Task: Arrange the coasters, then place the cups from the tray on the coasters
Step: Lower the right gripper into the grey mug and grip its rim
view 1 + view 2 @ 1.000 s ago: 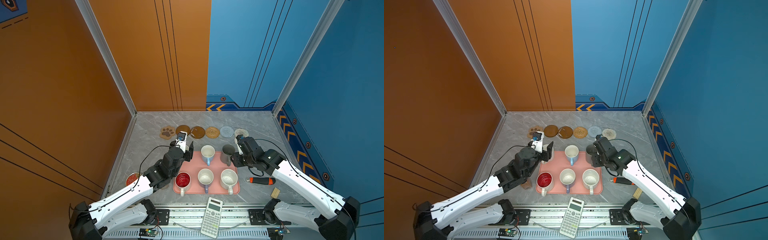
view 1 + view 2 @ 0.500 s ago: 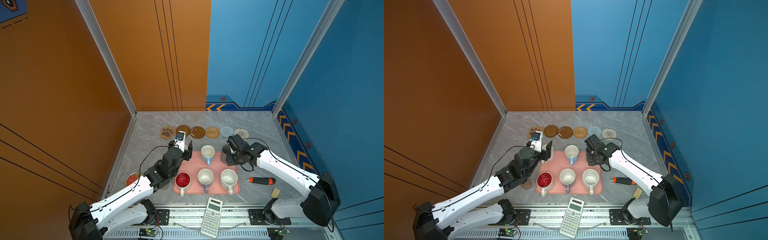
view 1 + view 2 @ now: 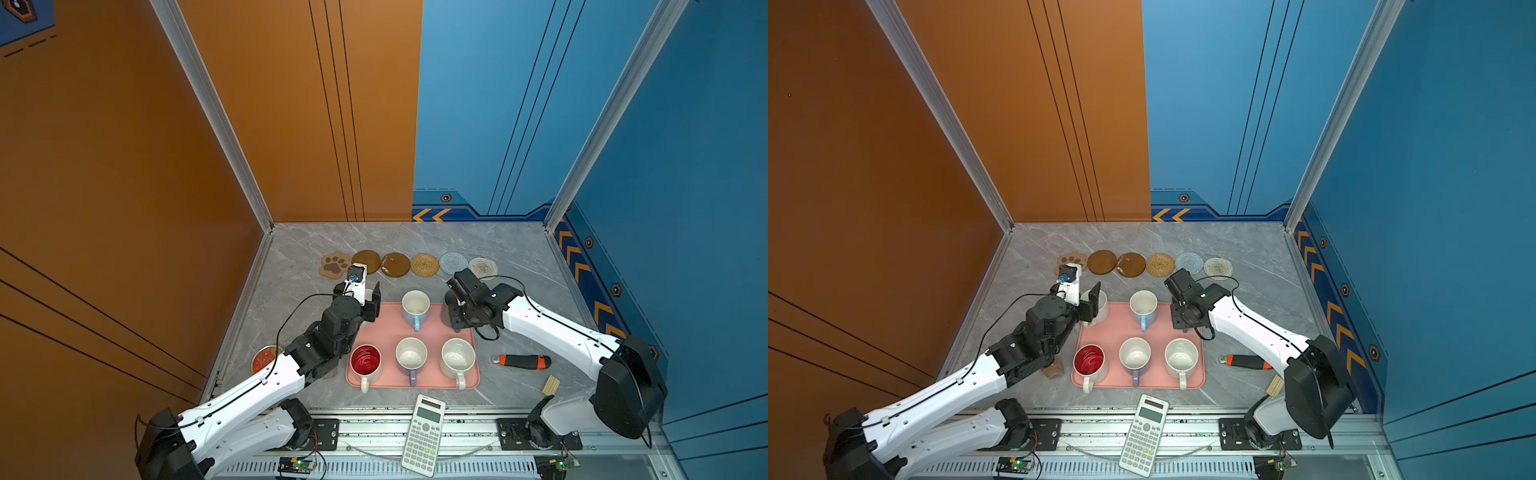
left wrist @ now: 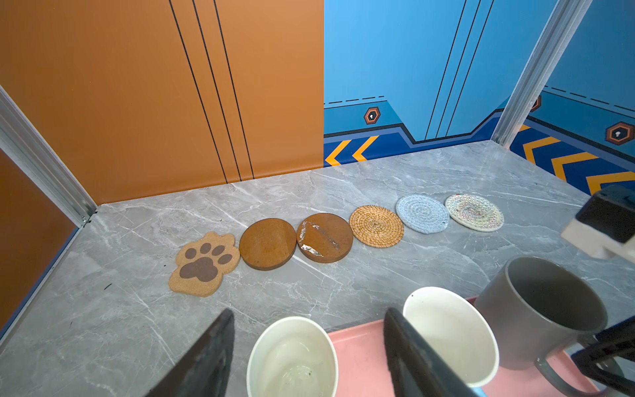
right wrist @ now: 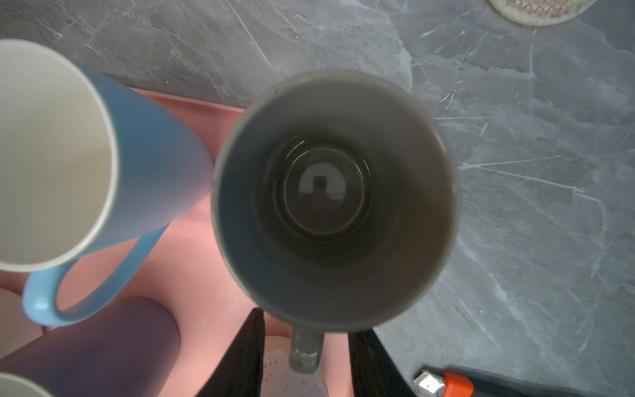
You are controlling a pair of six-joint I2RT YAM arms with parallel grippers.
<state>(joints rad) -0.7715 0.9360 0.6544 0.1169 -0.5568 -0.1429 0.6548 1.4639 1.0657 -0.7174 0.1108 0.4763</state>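
Note:
Six coasters lie in a row at the back: paw [image 3: 335, 264], two brown discs [image 3: 367, 261] [image 3: 395, 264], rattan [image 3: 424, 264], grey-blue [image 3: 454, 262], whitish [image 3: 483, 267]. The pink tray [image 3: 432, 332] holds the light blue cup [image 3: 415, 307], red-inside cup [image 3: 365, 360], lavender cup [image 3: 411, 354] and speckled cup [image 3: 458, 357]. My left gripper [image 4: 309, 312] is part open, held well above the white cup [image 4: 292, 357] at the tray's back left corner. My right gripper [image 5: 309, 326] hangs over the grey cup [image 5: 330, 199], open and straddling its handle [image 5: 305, 350] without touching it.
A red tin [image 3: 264, 358] and a brown jar [image 3: 1054, 370] sit left of the tray under my left arm. An orange-and-black tool [image 3: 521, 361] and a wooden piece [image 3: 550, 384] lie right of it. A calculator [image 3: 424, 434] rests on the front rail.
My right gripper has moved left over the grey cup and its fingers have drawn closer around the handle. The left arm has hardly moved.

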